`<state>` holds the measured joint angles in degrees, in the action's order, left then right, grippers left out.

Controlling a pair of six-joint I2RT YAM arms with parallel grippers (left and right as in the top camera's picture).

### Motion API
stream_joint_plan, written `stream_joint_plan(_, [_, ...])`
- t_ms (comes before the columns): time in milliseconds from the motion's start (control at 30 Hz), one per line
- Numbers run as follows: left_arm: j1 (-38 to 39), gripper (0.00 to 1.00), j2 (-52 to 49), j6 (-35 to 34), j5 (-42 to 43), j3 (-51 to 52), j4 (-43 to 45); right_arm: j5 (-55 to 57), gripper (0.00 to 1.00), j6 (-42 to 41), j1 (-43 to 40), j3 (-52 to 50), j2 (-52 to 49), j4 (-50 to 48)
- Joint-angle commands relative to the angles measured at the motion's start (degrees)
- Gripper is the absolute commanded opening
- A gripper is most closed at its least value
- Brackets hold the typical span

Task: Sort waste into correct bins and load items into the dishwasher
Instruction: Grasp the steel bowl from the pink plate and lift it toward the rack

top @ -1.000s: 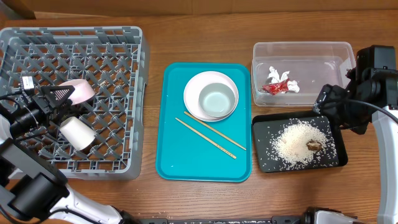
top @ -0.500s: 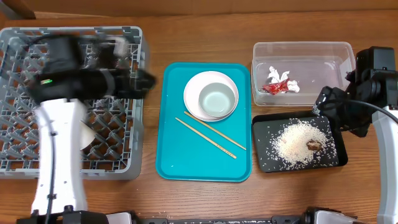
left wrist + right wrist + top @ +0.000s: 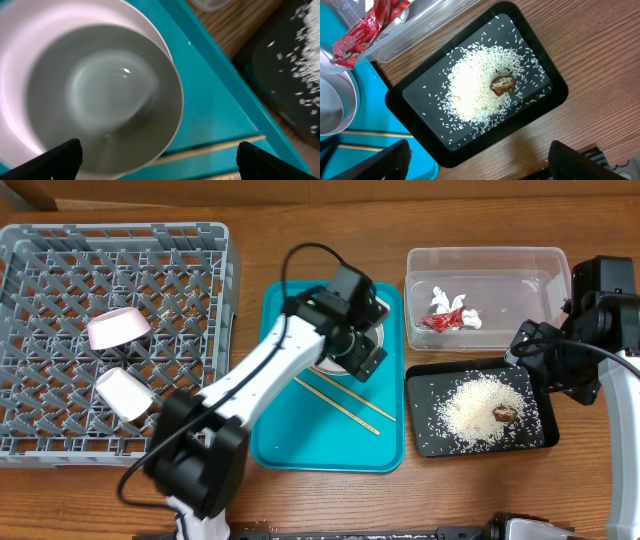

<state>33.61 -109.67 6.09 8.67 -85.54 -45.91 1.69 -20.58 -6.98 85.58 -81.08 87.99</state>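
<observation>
Left wrist, grey-green bowl (image 3: 105, 100) under wide-spread left gripper (image 3: 162, 159)

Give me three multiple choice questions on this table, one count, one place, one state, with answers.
1. How many chopsticks lie on the teal tray? A one; B two; C four.
2. Where is the red wrapper? A teal tray; B black tray; C clear tub.
3. The left gripper is: A shut on a chopstick; B open over the grey-green bowl; C shut, empty.
Answers: 1 B, two sticks lie side by side. 2 C, it sits inside the tub. 3 B, its fingers stand wide apart either side of the bowl.
</observation>
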Motion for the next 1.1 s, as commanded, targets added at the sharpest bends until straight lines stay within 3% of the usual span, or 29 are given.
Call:
stream_joint_plan(0, [1.7, 0.97, -5.3, -0.6, -6.0, -0.2, 1.0, 0.6, 0.9, -0.4, 0.2, 0.3, 0.2, -0.2])
stream_joint_plan(233, [1.6, 0.27, -6.3, -0.5, -11.3, -0.2, -0.2, 0.6, 0.9, -0.2, 0.2, 0.3, 0.2, -0.2])
stream_joint_plan(333, [1.6, 0.04, -6.3, -0.7, -11.5, -0.2, -0.3, 0.6, 0.9, -0.2, 0.2, 0.3, 0.2, 0.0])
stream_joint_plan(567, [0.7, 0.04, -2.0, -4.8, -13.8, -4.3, -3.0, 0.6, 0.9, -0.2, 0.2, 0.3, 0.2, 0.3])
stream_joint_plan(700, [-3.7, 0.04, 3.8, -8.1, -11.5, -9.5, -5.7, 0.6, 0.9, -0.2, 0.2, 0.3, 0.2, 0.5])
stream_joint_plan(900, [-18.6, 0.04, 12.3, -8.1, 7.0, -12.4, -5.4, 0.6, 0.9, -0.2, 0.2, 0.3, 0.2, 0.6])
stream_joint_plan(1067, [-35.8, 0.04, 11.7, -8.3, 28.5, -12.2, -6.0, 0.6, 0.9, -0.2, 0.2, 0.3, 0.2, 0.6])
